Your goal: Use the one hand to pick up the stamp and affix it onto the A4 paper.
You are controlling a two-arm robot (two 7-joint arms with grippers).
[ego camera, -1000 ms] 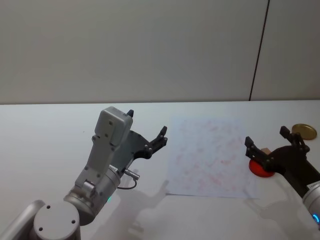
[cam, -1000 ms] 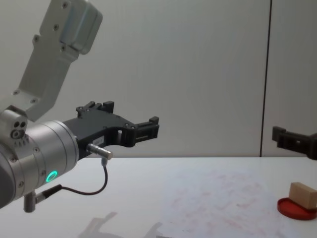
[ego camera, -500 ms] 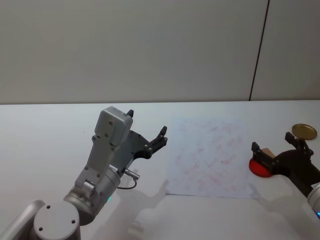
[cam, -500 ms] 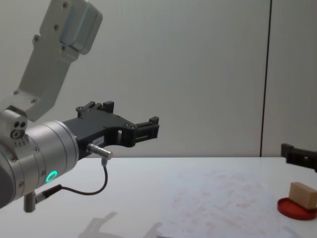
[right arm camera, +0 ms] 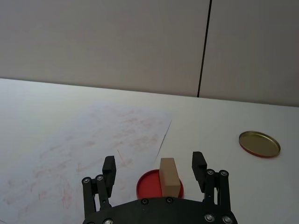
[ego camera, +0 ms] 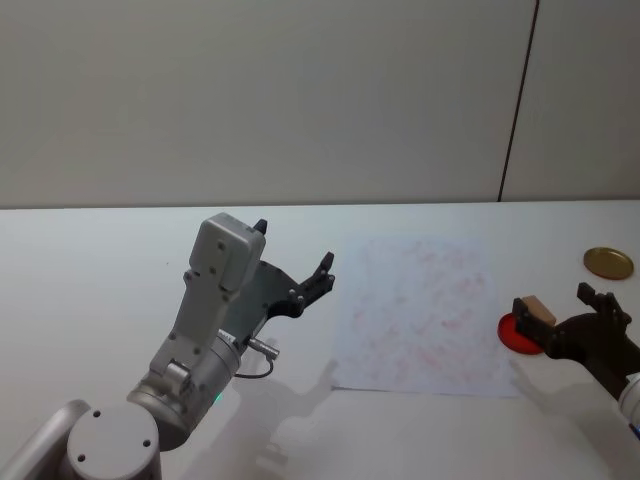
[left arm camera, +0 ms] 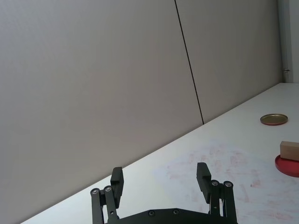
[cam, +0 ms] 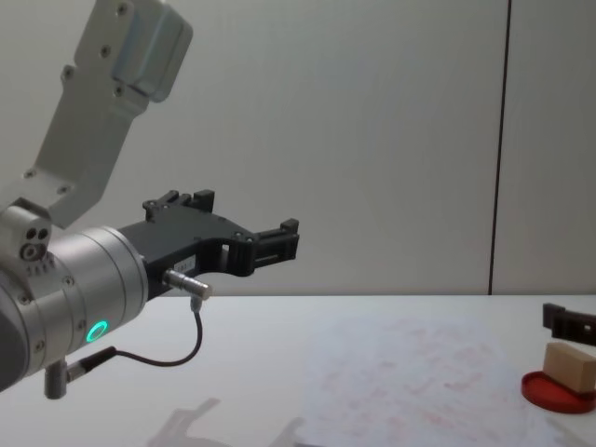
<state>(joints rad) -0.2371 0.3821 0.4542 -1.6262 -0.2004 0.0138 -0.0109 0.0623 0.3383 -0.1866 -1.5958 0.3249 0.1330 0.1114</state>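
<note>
White tabletop (ego camera: 100,260) takes up most of what we see, and on it, to the right of centre, lies the A4 paper (ego camera: 420,310), flat and mottled all over with faint reddish marks.

Our left gripper (ego camera: 294,248) hangs raised above the table to the left of the sheet, fingers spread and empty; we judge it to be parked.

Our right gripper (right arm camera: 154,164) reaches in low from the right, just beyond the paper's right edge. Its jaws are parted wide and grip nothing. In the right wrist view the stamp stands lined up between them, with clear space on either side.

Next down in size come two discs: a flat red ink pad (right arm camera: 147,186) just beside the sheet's right edge, near its front corner, and a gold-coloured lid (right arm camera: 259,143) well apart, farther back and to the right.

Smallest is the stamp (right arm camera: 169,177) itself, a pale wooden block standing on the red pad, touching it.

We expect the block to be light and quite stiff, so a firm squeeze should not harm it. Its bare wooden sides look smooth, so a glancing hold could let it slide or twist. We would take it across its two long side faces, partway up, clear of the pad's rim. The inked underside may cling a little to the pad as it lifts, and the block should stay level so the print lands evenly
</note>
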